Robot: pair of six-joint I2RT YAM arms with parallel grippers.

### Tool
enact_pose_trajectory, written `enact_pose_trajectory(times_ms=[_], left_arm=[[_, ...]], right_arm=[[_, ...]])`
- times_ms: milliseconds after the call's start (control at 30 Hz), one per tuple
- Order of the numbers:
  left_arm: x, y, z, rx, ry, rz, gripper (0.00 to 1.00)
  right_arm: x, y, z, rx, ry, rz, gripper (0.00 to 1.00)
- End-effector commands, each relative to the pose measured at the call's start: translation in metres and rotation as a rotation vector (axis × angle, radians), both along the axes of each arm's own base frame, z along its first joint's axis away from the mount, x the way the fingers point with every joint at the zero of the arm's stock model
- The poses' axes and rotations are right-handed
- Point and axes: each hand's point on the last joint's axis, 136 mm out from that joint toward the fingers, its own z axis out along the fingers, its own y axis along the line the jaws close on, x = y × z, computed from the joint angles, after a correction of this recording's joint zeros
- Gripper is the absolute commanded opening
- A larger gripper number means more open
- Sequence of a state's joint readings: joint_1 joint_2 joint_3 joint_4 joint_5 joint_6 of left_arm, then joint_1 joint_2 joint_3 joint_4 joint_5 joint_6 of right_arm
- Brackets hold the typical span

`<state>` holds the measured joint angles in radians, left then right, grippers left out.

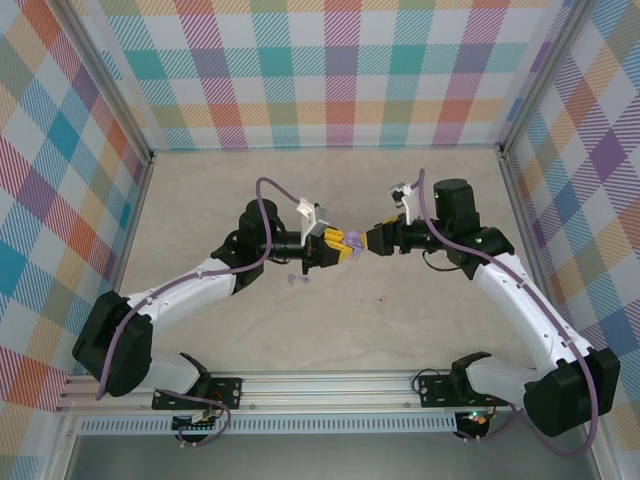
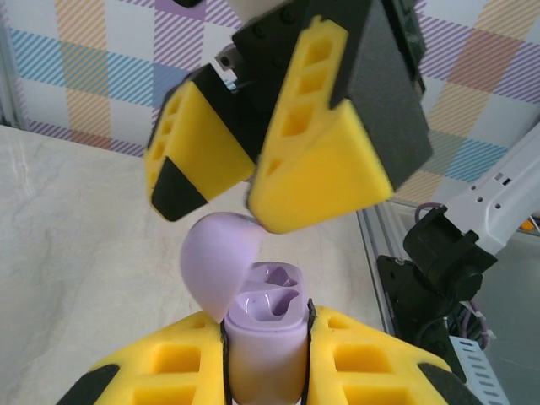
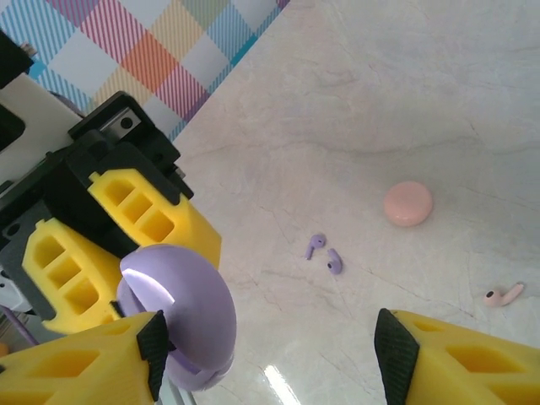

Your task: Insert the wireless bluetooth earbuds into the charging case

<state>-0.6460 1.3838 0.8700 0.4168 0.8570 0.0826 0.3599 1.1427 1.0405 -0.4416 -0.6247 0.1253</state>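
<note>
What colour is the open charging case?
The charging case is light purple, best seen in the left wrist view.

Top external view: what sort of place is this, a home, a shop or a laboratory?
Most likely a robot test cell in a laboratory. Checked panels wall the tabletop on three sides, an aluminium rail runs along the near edge, and a left arm and a right arm are mounted there.

- I'm holding the left gripper (image 1: 338,250) clamped on the charging case (image 2: 263,337), which is sticking out past its fingertips.
- The right gripper (image 1: 372,243) is facing it tip to tip, jaws standing apart, just ahead of the left fingers.
- Both arms are reaching inward with elbows bent, the wrists nearly meeting.
</note>
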Motion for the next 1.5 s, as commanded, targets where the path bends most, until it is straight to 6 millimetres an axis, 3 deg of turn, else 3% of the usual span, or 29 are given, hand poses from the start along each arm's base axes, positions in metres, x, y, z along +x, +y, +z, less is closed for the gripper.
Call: enact_pose_trajectory(times_ms=[0,233,433,633,733,867,1000,1233,1467], left_arm=[[-0.026,-0.003,0.026,-0.061,-0.099,-0.091,0.18],[-0.027,-0.004,0.029,-0.067,-0.098,-0.094,0.18],[-0.018,-0.003,0.024,-0.07,-0.086,-0.033,0.18],[-0.009,0.002,0.022,-0.108,-0.061,0.007,0.18],[-0.008,0.005,0.027,-0.13,-0.058,0.013,0.18],[-0.014,0.01,0.037,-0.149,-0.075,0.004,0.18],[-0.025,0.017,0.051,-0.168,-0.097,-0.003,0.18],[-0.043,0.031,0.072,-0.185,-0.122,0.003,0.18],[-0.049,0.041,0.086,-0.203,-0.128,0.019,0.18]], right_arm=[[0.007,-0.001,0.004,-0.014,-0.01,-0.028,0.68],[0.008,-0.002,0.001,-0.022,0.001,-0.032,0.7],[0.007,-0.006,0.013,-0.012,-0.035,-0.061,0.75],[0.009,-0.026,0.025,-0.04,-0.098,-0.19,0.79],[0.015,-0.042,0.023,-0.086,-0.102,-0.297,0.8],[0.026,-0.061,0.001,-0.172,-0.028,-0.415,0.8],[0.033,-0.06,-0.029,-0.212,0.084,-0.434,0.8],[0.043,-0.031,-0.074,-0.168,0.27,-0.353,0.79],[0.042,0.016,-0.12,-0.146,0.425,-0.233,0.78]])
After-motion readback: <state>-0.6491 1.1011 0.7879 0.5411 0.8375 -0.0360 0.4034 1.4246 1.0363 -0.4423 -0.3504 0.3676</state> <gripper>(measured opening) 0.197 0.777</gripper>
